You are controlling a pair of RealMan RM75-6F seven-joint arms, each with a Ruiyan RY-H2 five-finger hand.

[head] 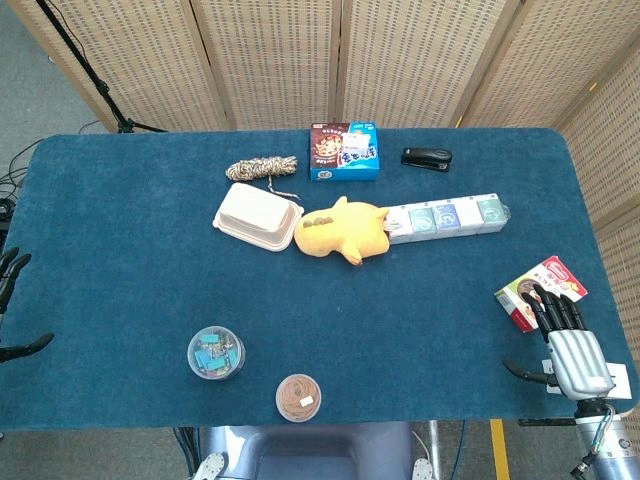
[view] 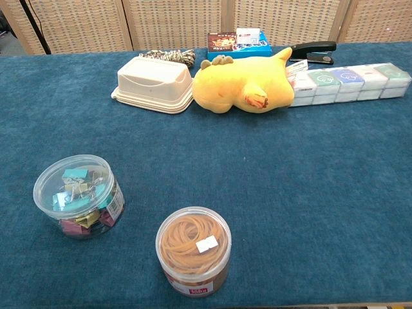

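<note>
Where the right robot hand [head: 566,335] rests with fingers extended and apart, their tips hover above a small red-and-white carton [head: 540,291], well right of the yellow plush toy [head: 341,230]. Seemingly light, crushable cardboard: grip its long sides. The left robot hand [head: 10,275] grips nothing.

It looked like a lab set up for recording; a table [head: 120,300] under blue felt stood before woven folding screens [head: 270,60]; a tripod leg [head: 90,80] and cables [head: 15,165] lay on grey carpet; unrelated oddments were spread out like test props.
</note>
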